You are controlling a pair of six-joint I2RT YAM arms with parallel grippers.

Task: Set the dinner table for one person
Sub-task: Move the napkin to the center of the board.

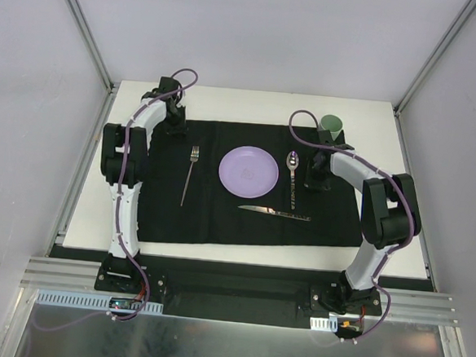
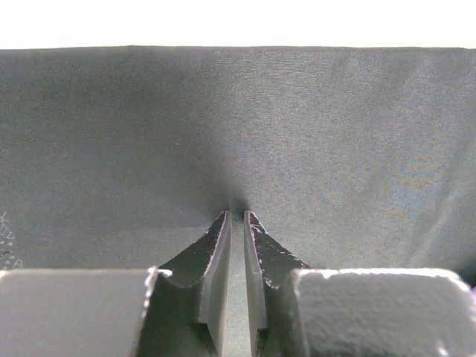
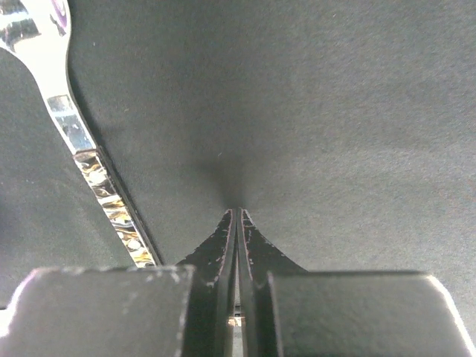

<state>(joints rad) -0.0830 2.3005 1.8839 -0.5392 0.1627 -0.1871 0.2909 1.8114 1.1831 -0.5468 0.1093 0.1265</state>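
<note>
The white tabletop (image 1: 243,105) fills the middle of the top view, most of it under a black mat (image 1: 218,226). On the mat lie a fork (image 1: 190,173), plate (image 1: 248,171) and spoon (image 1: 292,176) in a row, with a knife (image 1: 275,213) lying crosswise below the plate.

The left tool (image 2: 236,216) sits at the mat's upper left edge. Its jaws are drawn almost together with nothing between them. The right tool (image 3: 237,211) is closed on nothing, with its tips pressed into the mat just right of the spoon.

If the left tool tugs the mat, the whole setting could slide with it. With the right tool pinning the cloth, the mat could ruck up and tip the plate. The spoon could be nudged, and the cup (image 1: 332,122) at the upper right stands close to the right arm.
</note>
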